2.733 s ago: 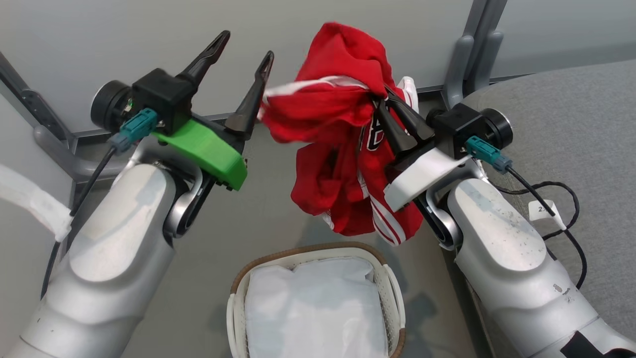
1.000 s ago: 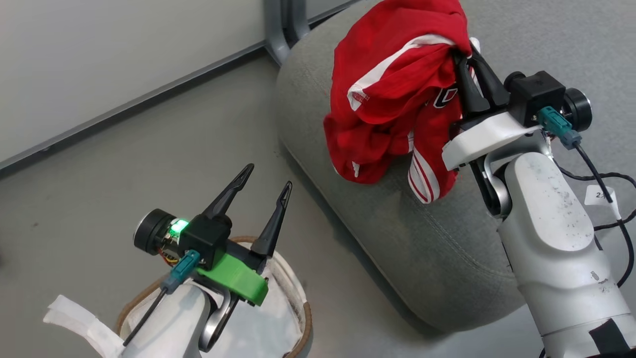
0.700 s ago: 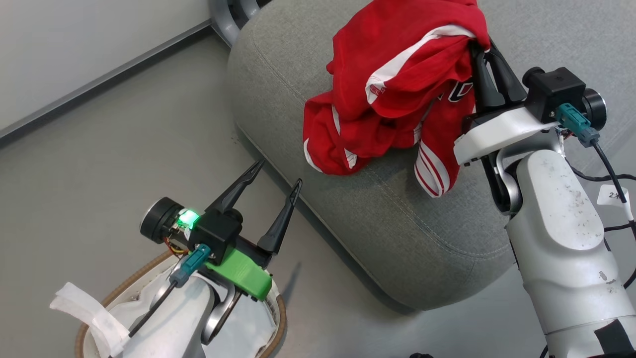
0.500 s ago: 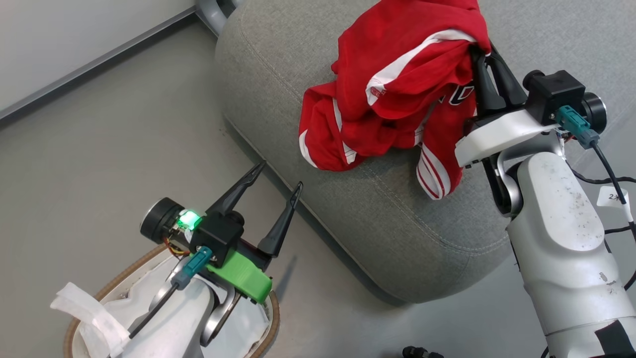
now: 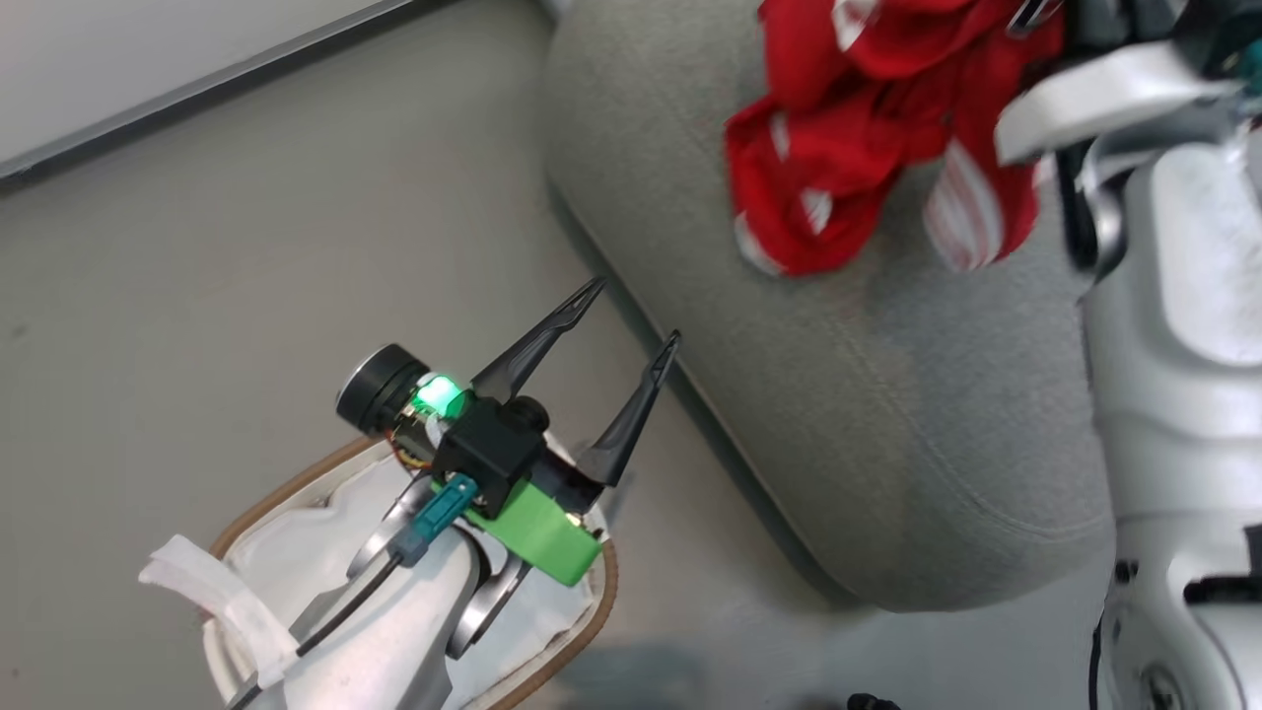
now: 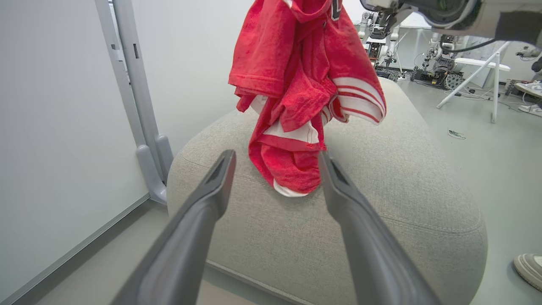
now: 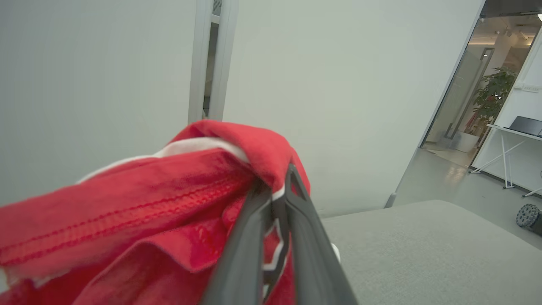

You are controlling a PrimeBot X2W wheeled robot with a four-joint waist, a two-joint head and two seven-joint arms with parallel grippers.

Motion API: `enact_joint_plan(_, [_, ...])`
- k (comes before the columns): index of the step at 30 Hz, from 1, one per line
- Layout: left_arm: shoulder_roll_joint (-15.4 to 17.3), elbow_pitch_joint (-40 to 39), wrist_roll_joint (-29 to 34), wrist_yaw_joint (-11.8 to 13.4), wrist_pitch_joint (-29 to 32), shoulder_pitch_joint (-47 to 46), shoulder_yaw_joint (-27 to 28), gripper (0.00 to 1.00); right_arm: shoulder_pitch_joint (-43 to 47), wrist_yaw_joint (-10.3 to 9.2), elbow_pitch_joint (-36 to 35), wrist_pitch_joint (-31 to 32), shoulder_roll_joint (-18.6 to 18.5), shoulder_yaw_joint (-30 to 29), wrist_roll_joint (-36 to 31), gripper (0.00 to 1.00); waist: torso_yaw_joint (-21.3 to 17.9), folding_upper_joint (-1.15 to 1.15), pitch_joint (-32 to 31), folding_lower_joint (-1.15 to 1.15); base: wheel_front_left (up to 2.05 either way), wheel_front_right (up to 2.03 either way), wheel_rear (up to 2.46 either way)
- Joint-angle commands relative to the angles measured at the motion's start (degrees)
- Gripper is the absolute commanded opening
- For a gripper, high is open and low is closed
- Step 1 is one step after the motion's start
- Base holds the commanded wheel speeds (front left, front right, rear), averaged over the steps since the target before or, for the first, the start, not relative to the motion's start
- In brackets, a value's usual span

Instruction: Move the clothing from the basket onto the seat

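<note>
The clothing [image 5: 848, 148] hangs bunched, pinched in the fingers of the right gripper [image 7: 275, 182], long axis near vertical, lower end down on the seat [image 5: 887, 394] near its rounded left edge. Let go here, it could slump off onto the floor [image 5: 296, 247]. The left gripper [image 5: 638, 310], fingers wide and empty, hovers near the basket [image 5: 609, 582].

Head view: jersey [image 5: 838, 187] motion-blurred, top cut by frame edge, lettering unreadable. Basket [image 5: 286, 488] mostly hidden under left forearm [image 5: 394, 631].
</note>
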Motion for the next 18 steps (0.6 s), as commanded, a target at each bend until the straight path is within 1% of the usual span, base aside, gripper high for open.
enact_joint_plan(1, [-0.3, -0.4, 0.5, -0.2, 0.0, -1.4, -0.2, 1.0, -2.9, -0.09, 0.1, 0.0, -0.2, -1.6, -1.9, 0.0, 6.9, -0.01, 4.1, 0.0, 0.0, 0.0, 0.0])
enact_joint_plan(6, [-1.3, -1.2, 1.2, -0.2, 0.0, -3.2, -1.9, 1.0, -12.2, -0.08, 0.6, 0.0, -0.5, -10.1, -7.9, 0.0, 14.3, -0.01, 7.9, 0.0, 0.0, 0.0, 0.0])
enact_joint_plan(7, [-1.6, -1.4, 1.4, -0.2, 0.0, -3.9, -2.6, 1.0, -15.6, -0.09, 1.2, 0.0, -2.1, -13.7, -9.9, 0.0, 17.0, -0.01, 9.5, 0.0, 0.0, 0.0, 0.0])
enact_joint_plan(8, [-1.8, -1.6, 1.5, -0.2, 0.0, -4.2, -2.7, 1.0, -17.2, -0.09, 1.6, 0.0, -3.1, -15.3, -10.7, 0.0, 18.3, -0.01, 10.5, 0.0, 0.0, 0.0, 0.0])
enact_joint_plan(10, [-1.8, -1.8, 2.1, -0.2, 0.0, -4.5, -2.9, 1.0, -19.1, -0.08, 2.9, 0.0, -4.6, -17.7, -12.0, 0.0, 20.0, -0.01, 11.9, 0.0, 0.0, 0.0, 0.0])
enact_joint_plan(13, [-2.2, -2.5, 2.4, -0.2, 0.0, -4.8, -2.6, 1.0, -20.5, -0.08, 4.5, 0.0, -8.7, -21.9, -14.1, 0.0, 22.2, -0.01, 14.5, 0.0, 0.0, 0.0, 0.0])
enact_joint_plan(16, [-2.2, -3.0, 2.9, -0.2, 0.0, -4.9, -2.1, 1.0, -18.6, -0.08, 6.5, 0.0, -11.9, -25.5, -16.0, 0.0, 23.1, -0.01, 16.6, 0.0, 0.0, 0.0, 0.0])
enact_joint_plan(18, [-2.3, -2.9, 3.3, -0.2, 0.0, -4.9, -1.9, 1.0, -17.0, -0.09, 8.2, 0.0, -13.2, -27.9, -16.7, 0.0, 23.2, -0.01, 17.5, 0.0, 0.0, 0.0, 0.0])
